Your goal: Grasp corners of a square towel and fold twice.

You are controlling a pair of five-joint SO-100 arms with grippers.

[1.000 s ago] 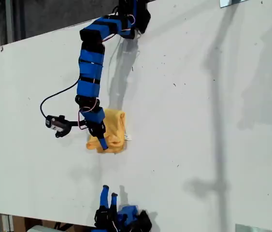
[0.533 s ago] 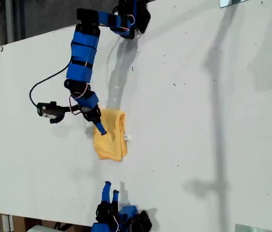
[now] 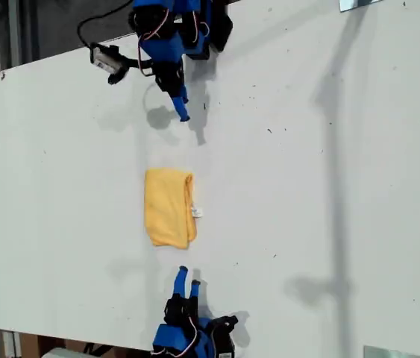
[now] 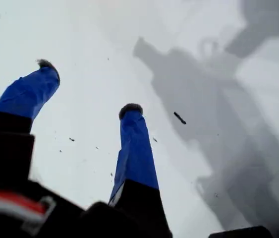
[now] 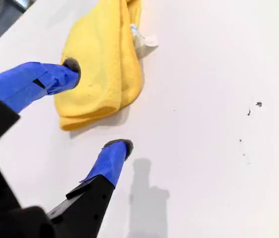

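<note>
A second ago one of our arms reaches out over the towel [image 3: 169, 206], its gripper down on the cloth's near-left part in the exterior view. Now that arm is folded back toward its base, well apart from the towel, and my first gripper [image 3: 182, 104] hangs over bare table [image 3: 329, 186], jaws apart with nothing between them [image 4: 87, 91]. The towel, bunched and skewed under the gripper before, now lies free as a neat folded oblong, its white tag [image 3: 197, 212] at the edge on the exterior view's right. My second gripper [image 3: 189, 277] has edged a little closer to the towel, jaws open [image 5: 99, 106].
</note>
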